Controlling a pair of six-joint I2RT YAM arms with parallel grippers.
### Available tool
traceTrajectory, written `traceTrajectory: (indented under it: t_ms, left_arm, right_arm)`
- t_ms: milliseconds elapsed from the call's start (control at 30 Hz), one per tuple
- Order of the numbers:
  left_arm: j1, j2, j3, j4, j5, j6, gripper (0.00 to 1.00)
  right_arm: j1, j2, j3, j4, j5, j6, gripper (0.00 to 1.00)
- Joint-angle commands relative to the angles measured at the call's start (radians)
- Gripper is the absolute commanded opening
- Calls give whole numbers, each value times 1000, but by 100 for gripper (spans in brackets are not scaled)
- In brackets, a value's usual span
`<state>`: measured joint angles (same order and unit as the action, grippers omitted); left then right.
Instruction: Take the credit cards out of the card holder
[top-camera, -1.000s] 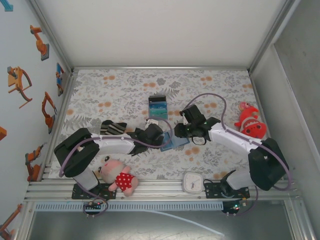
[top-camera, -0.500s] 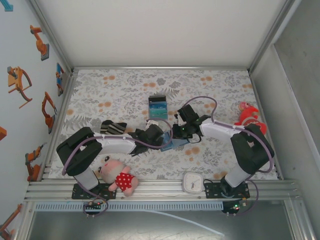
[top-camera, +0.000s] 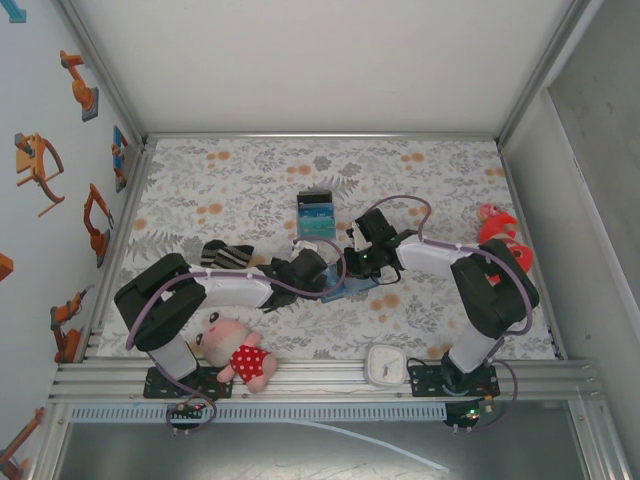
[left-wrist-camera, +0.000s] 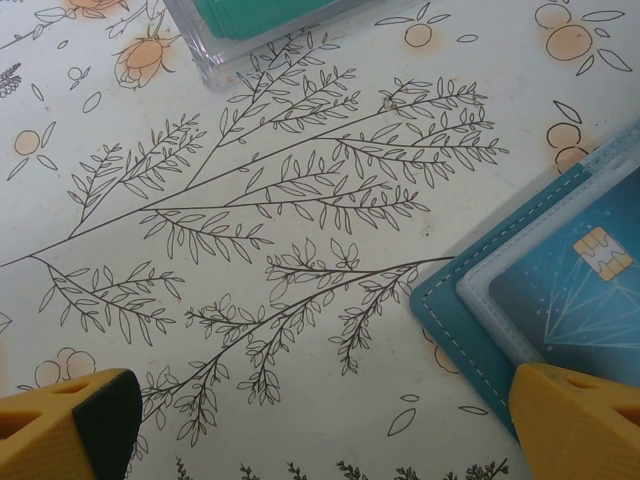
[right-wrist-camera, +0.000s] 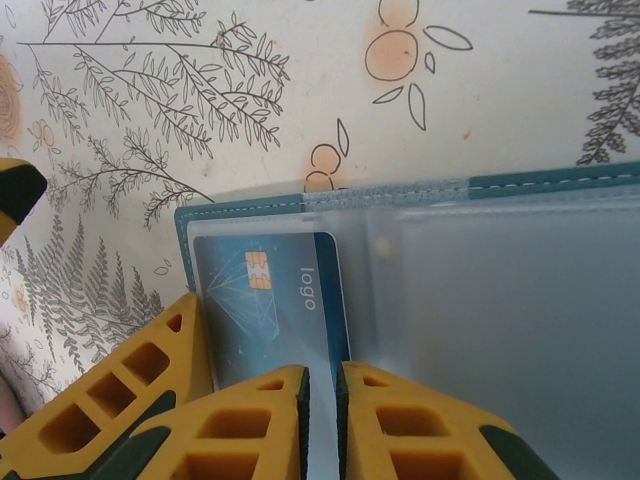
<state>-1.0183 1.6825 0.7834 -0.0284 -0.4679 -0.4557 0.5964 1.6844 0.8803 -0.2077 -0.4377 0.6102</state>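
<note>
Blue credit card (right-wrist-camera: 270, 300): long axis points at right hand (right-wrist-camera: 322, 400), pinched almost closed at its edge; left hand (left-wrist-camera: 320, 420) spread wide, empty.

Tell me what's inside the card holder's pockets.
One pocket holds a dark blue card with a gold chip; its lower end is hidden behind the right claw. The other pocket of the card holder looks empty.
</note>
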Motion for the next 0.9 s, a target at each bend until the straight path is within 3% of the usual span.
traceTrajectory:
  t_ms: [0,867]
  left_arm:
    - [8,28,8,-44,-7,23,94]
    - [7,42,31,-67,-28,39,94]
  right_arm:
    - [-9,15,-6,8,-10,4,16]
    - [-18,39,-42,95,-104,34,16]
